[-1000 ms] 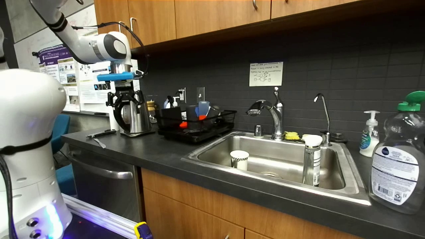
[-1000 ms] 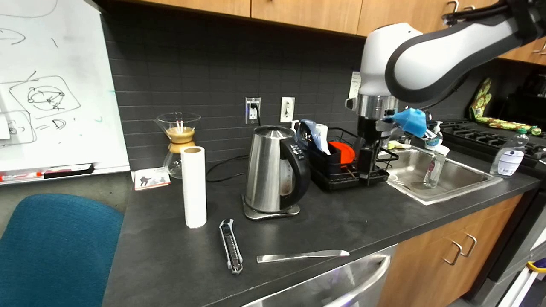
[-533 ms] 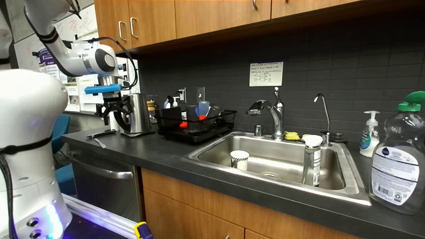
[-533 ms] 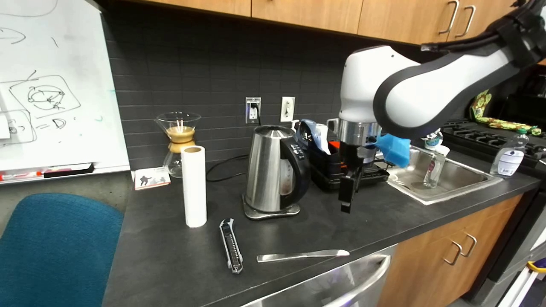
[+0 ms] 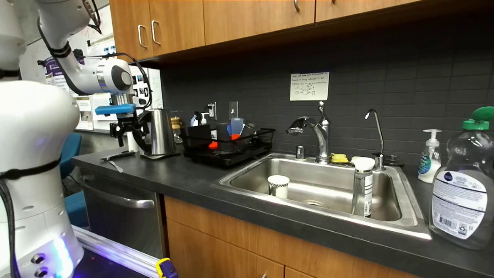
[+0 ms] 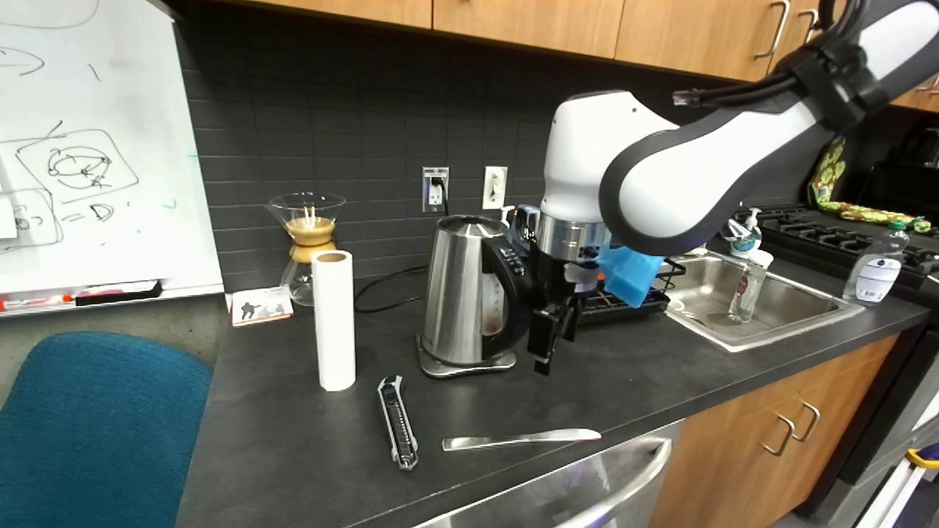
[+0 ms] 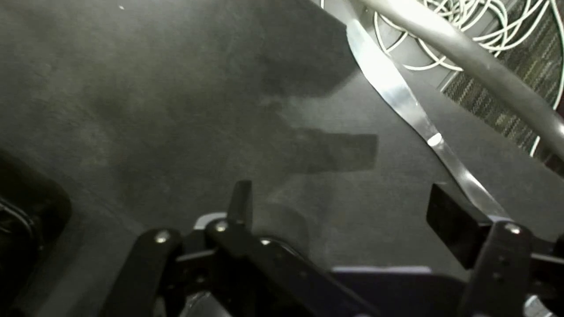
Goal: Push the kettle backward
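we find the tall, tapered kettle of brushed steel upright on its flat silver base, on the dark grey counter, with the dark tiled wall on its far side. in an exterior view its black looped handle faces right, and the black two-fingered gripper hangs just beside it on that side; whether they touch, we cannot tell. in the wrist view its fingers stand wide apart, and we see nothing pinched between their tips.

we judge the kettle stiff and slick, so hard fingers may skid on the steel. its weight depends on the water inside, and we cannot read a level in its pale side window. the handle looks the surest place to take hold, being slim enough to go between the fingers. for a plain push we favour the body, low down near the base: a shove up high may tip it, and one on the handle alone may swivel it. the thin black cord, on the far left, may drag or snag.
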